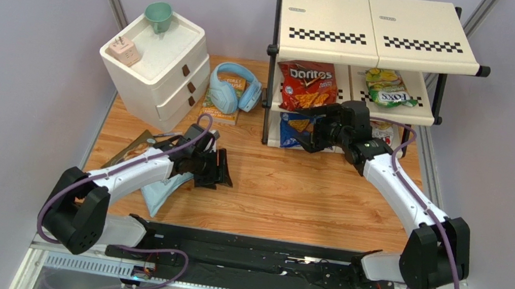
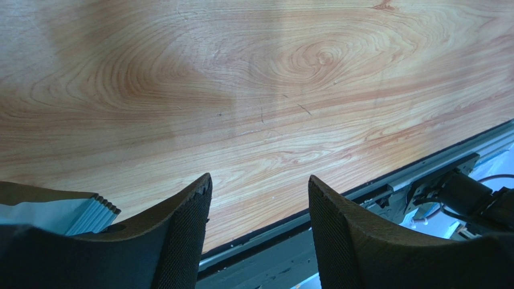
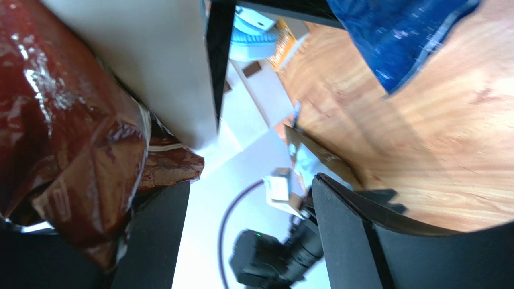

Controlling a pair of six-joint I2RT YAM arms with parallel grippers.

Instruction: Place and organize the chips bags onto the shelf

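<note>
The shelf (image 1: 372, 33) stands at the back right. A red Doritos bag (image 1: 307, 84) and a small green-yellow bag (image 1: 391, 89) lie on its middle board. A blue Doritos bag (image 1: 286, 130) and a white-and-red bag (image 1: 387, 132) lie on its bottom board. My right gripper (image 1: 303, 132) is open and empty at the shelf's front. In the right wrist view (image 3: 250, 183), the red bag (image 3: 66, 120) rests against the outside of one finger, with the blue bag (image 3: 398, 36) on the other side. The large pale-blue cassava bag (image 1: 157, 192) lies on the table under my left arm. My left gripper (image 1: 218, 173) is open and empty just right of it, over bare wood (image 2: 259, 180).
A white three-drawer cabinet (image 1: 155, 64) with a green cup (image 1: 158, 16) and a small pink box (image 1: 123, 50) stands at the back left. Blue headphones (image 1: 234, 89) lie on an orange book (image 1: 221, 114) beside it. The table's near edge (image 2: 362, 192) runs close under my left gripper.
</note>
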